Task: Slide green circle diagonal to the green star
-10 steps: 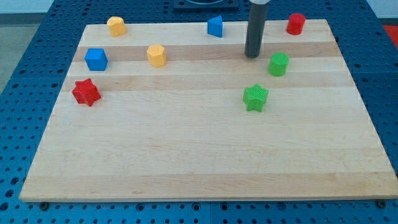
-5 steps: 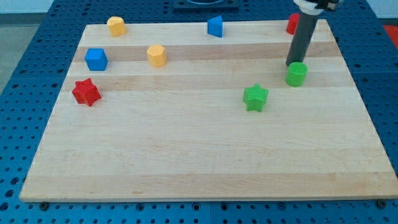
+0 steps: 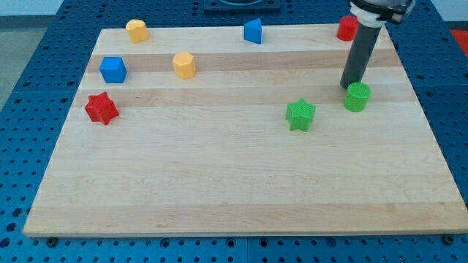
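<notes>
The green circle sits on the wooden board at the view's right. The green star lies to its left and slightly lower. My tip is at the circle's upper left edge, touching or nearly touching it. The dark rod rises from there toward the view's top.
A red cylinder stands at the board's top right, partly behind the rod. A blue block is at the top middle. Two yellow blocks, a blue cube and a red star lie on the left. The board's right edge is near the circle.
My tip moved from the top middle to the right and down, pushing the green circle right and down, away from the star's upper right to a spot further right.
</notes>
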`<state>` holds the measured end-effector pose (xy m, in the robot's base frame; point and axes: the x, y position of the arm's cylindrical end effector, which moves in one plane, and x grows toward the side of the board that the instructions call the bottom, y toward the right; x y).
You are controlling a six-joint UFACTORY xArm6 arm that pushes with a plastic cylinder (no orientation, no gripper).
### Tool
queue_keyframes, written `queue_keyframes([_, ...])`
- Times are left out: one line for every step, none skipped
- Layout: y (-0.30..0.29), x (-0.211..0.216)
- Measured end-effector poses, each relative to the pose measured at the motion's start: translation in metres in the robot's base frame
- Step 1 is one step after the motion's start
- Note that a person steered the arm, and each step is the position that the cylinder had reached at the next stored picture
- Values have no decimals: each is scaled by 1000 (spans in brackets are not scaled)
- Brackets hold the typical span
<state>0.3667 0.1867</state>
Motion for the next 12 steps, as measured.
queue_keyframes([0, 0])
queue_keyframes([0, 3])
queue_keyframes([0, 5])
queue_keyframes([-14, 7])
queue_keyframes([-62, 7])
queue_keyframes([-75, 16])
queue_keyframes([-66, 38])
queue_keyframes([-54, 45])
queue_keyframes([-36, 49])
queue_keyframes([-30, 52])
queue_keyframes([-30, 52])
queue_keyframes([-30, 56])
